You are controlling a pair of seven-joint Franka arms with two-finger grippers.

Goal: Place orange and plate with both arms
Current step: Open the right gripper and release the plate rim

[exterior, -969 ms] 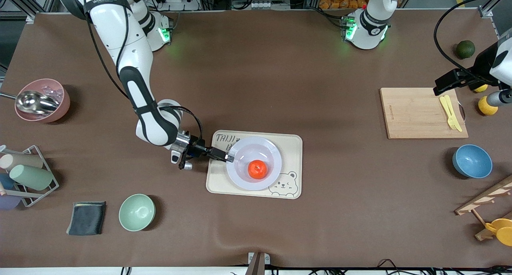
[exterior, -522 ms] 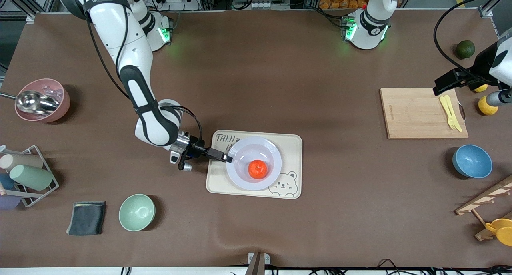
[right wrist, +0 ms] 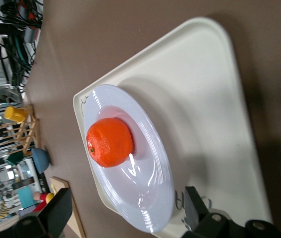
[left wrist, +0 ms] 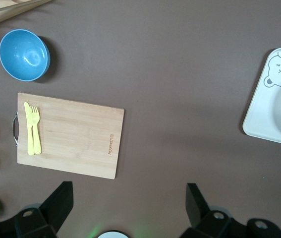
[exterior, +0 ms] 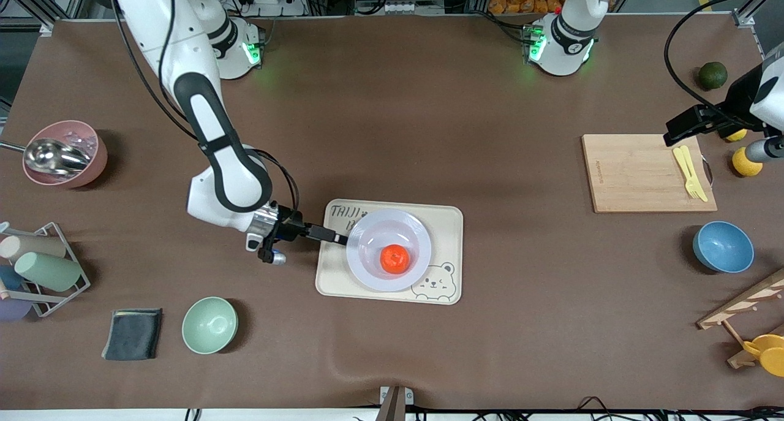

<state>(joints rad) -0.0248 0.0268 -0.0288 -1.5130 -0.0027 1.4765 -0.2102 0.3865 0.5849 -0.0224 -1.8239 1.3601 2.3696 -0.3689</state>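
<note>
Right pincer (exterior: 339, 239): fingers spread, empty, low at the rim of the round pale lavender plate (exterior: 370, 265), touching nothing. Plate sits on the cream rectangular bear-printed tray (exterior: 445, 225) mid-bench. Small red-orange orange (exterior: 394, 258) lies in the plate's well. Left pincer (left wrist: 129, 203): spread, empty, waiting above the bamboo cutting board (exterior: 637, 174) at the left arm's end.
</note>
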